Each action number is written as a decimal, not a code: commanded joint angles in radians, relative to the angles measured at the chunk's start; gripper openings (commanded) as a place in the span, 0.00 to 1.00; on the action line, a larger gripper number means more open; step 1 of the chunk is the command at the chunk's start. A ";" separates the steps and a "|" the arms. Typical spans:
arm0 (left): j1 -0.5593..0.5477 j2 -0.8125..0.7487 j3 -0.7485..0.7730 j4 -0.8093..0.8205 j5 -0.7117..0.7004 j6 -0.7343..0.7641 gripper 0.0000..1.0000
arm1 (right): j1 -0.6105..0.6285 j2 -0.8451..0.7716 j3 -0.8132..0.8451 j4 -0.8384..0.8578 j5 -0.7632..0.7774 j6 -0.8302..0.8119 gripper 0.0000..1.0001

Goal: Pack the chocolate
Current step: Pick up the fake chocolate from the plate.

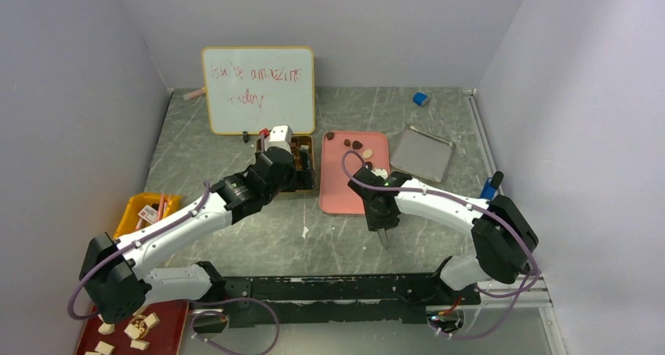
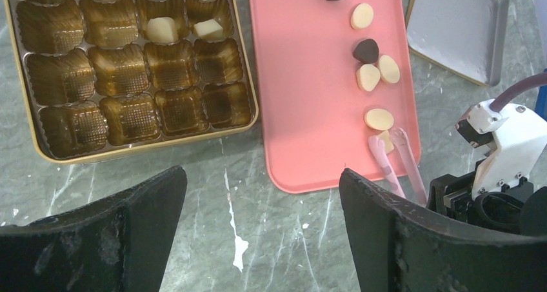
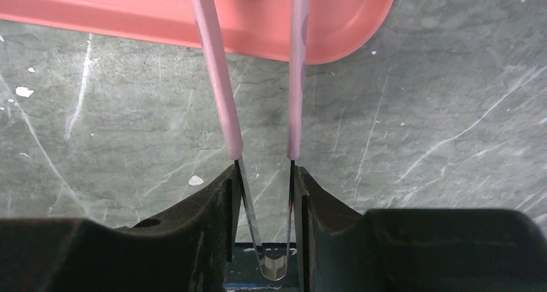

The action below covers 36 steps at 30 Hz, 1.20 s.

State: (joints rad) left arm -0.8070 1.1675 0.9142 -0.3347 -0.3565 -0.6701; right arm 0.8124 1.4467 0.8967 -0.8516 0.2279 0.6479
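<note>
Several chocolate pieces lie on the pink tray [image 2: 309, 98], some dark [image 2: 366, 49] and some light tan [image 2: 362, 15]. My right gripper [image 3: 264, 169] is shut on metal tongs [image 3: 219, 92] with pink tips. In the left wrist view the tong tips [image 2: 377, 151] straddle a tan piece [image 2: 386, 140] near the tray's near right corner. The gold box [image 2: 248, 119] with ribbed cups holds a few pale pieces [image 2: 161, 29] in its far rows. My left gripper [image 2: 261, 176] hangs open over bare table between the box and the tray, holding nothing.
A silver metal tray [image 1: 423, 153] lies right of the pink tray [image 1: 337, 194]. A whiteboard [image 1: 259, 88] stands at the back, with a blue object [image 1: 421, 99] at the back right. A yellow bin [image 1: 137, 208] and a red tray [image 1: 174, 317] of beige chunks sit near left.
</note>
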 commanded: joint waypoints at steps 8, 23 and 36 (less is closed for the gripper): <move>-0.004 0.018 0.008 0.051 -0.002 -0.021 0.93 | -0.017 -0.006 0.041 -0.034 0.033 -0.049 0.38; -0.004 0.034 0.009 0.064 -0.005 -0.035 0.93 | -0.066 0.009 0.039 -0.027 0.047 -0.117 0.37; -0.006 0.044 0.028 0.055 -0.003 -0.036 0.92 | -0.077 -0.025 0.070 -0.044 0.016 -0.134 0.00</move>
State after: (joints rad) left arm -0.8070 1.2091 0.9142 -0.2974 -0.3561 -0.6968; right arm 0.7399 1.4536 0.9104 -0.8818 0.2508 0.5224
